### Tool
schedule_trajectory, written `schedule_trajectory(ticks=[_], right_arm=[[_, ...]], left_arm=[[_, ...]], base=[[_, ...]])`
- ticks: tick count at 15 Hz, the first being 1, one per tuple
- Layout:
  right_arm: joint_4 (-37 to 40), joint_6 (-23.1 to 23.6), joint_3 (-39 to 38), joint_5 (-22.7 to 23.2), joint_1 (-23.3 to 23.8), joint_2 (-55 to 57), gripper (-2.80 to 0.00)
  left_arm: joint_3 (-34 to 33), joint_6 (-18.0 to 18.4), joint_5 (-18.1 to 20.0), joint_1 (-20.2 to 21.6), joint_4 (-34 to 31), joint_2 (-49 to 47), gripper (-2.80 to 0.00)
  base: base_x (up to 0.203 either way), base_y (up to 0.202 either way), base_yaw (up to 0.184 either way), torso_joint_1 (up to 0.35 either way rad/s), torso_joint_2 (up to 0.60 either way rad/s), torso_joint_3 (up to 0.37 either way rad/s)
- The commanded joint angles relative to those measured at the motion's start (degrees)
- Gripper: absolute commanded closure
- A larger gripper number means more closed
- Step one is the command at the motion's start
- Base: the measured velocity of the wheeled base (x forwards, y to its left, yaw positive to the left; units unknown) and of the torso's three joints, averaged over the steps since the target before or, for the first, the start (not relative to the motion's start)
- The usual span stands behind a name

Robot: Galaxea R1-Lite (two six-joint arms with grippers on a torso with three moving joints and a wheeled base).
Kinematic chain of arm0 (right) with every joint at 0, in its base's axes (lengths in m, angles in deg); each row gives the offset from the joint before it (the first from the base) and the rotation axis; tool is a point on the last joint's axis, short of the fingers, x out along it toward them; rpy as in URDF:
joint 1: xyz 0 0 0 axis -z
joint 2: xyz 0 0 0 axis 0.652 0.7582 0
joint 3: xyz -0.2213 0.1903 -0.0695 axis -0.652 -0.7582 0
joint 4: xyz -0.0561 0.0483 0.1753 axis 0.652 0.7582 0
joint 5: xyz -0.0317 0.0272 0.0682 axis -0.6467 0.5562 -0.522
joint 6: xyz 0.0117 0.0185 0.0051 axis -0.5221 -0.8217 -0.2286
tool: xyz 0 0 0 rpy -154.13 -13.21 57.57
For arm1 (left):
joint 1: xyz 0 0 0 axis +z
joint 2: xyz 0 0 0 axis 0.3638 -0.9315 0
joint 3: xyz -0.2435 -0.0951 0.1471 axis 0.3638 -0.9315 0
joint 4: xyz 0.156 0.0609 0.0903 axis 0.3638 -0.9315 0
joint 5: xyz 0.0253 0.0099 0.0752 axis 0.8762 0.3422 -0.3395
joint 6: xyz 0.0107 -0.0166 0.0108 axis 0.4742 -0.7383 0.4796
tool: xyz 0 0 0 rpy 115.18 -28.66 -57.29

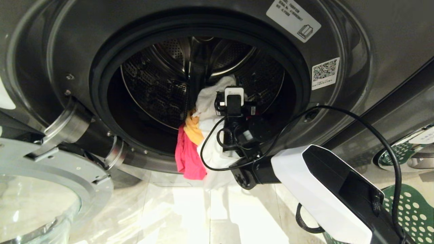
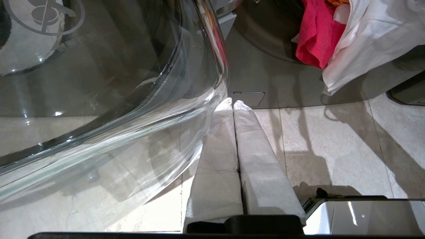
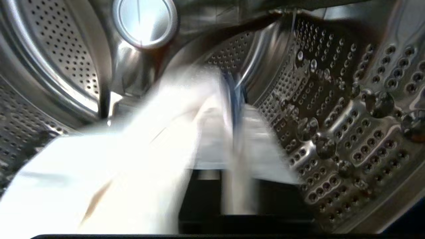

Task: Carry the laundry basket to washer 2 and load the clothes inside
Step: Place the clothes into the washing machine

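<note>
White cloth [image 3: 139, 159] from the clothes draped, blurred, over the right gripper [image 3: 232, 109] inside the perforated steel drum [image 3: 348, 109] of washer 2.

The right gripper [image 3: 232, 109] is a blur against white cloth [image 3: 139, 159]; the basket [image 1: 412, 211] is cut off at right in the head view.

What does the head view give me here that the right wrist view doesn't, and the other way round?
Head view only: the pink garment and yellow one draped over the washer door opening, the open glass door, the green laundry basket, the right arm reaching into the opening. Right wrist view only: the drum's rear hub. Both: the perforated drum and the white cloth.
</note>
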Motion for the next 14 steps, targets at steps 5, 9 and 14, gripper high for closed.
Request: schedule_trajectory(ticks=[5,9,14], right_arm=[[-0.51,0.11,0.02,-0.09,-0.58,-2.35,-2.8],[-0.5,0.48,-1.86,0.38,-1.99,-7.4,-2.8],[-0.49,0.1,-12.19,-0.15,-6.88,-11.97,-2.8]], left_arm=[[-0.09,0.01,0.0,0.0,0.04,0.0,0.0],[-0.09,0.01,0.0,0.0,0.04,0.0,0.0],[-0.09,0.0,0.0,0.0,0.04,0.0,0.0]], base=[[0.0,0.0,0.0,0.0,0.0,0.0],[0.0,0.0,0.0,0.0,0.0,0.0],[0.0,0.0,0.0,0.0,0.0,0.0]])
